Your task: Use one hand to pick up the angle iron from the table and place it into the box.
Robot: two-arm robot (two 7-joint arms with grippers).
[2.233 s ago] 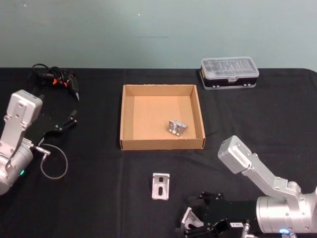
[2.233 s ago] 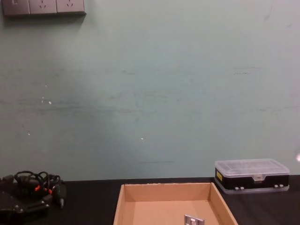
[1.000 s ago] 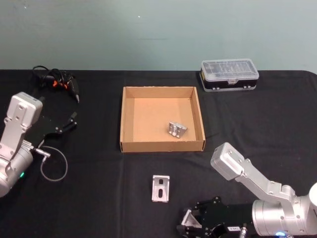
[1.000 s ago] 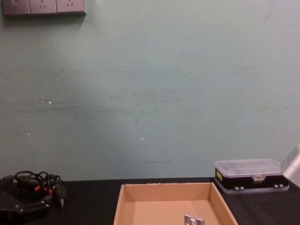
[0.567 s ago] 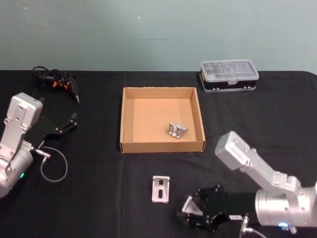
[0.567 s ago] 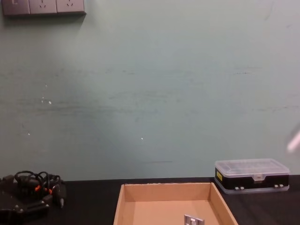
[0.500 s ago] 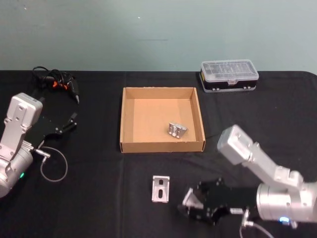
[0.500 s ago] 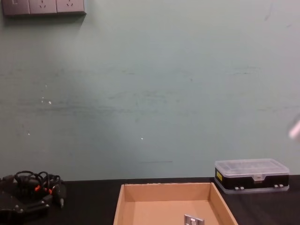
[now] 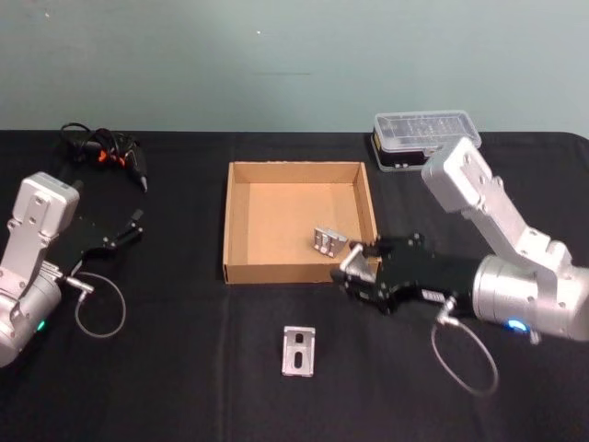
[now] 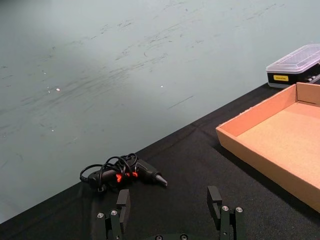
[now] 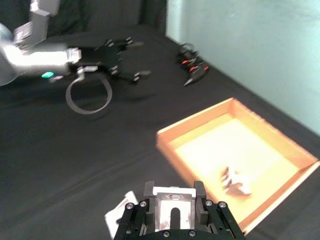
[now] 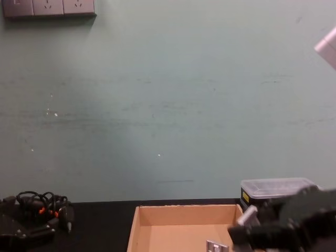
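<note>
My right gripper [image 9: 355, 270] is shut on a silver angle iron [image 9: 351, 261], held above the table [image 9: 184, 368] just off the front right corner of the tan box [image 9: 299, 269]. The right wrist view has that held angle iron [image 11: 172, 206] clamped between the fingers, with the box [image 11: 192, 119] beyond. In the chest view the right gripper [image 12: 251, 227] hangs at the box's right side. A second angle iron [image 9: 328, 239] lies inside the box. A third angle iron [image 9: 298, 349] lies flat on the table in front of the box.
My left gripper [image 10: 169, 205] is parked open at the table's left, near a wire loop [image 9: 99, 308]. A black tool with tangled cable [image 9: 103, 149] lies at the back left. A black case with a clear lid [image 9: 419, 136] stands behind the right arm.
The right gripper has risen from the table's front edge with the angle iron and moved back toward the box's front right corner. The left arm has stayed put.
</note>
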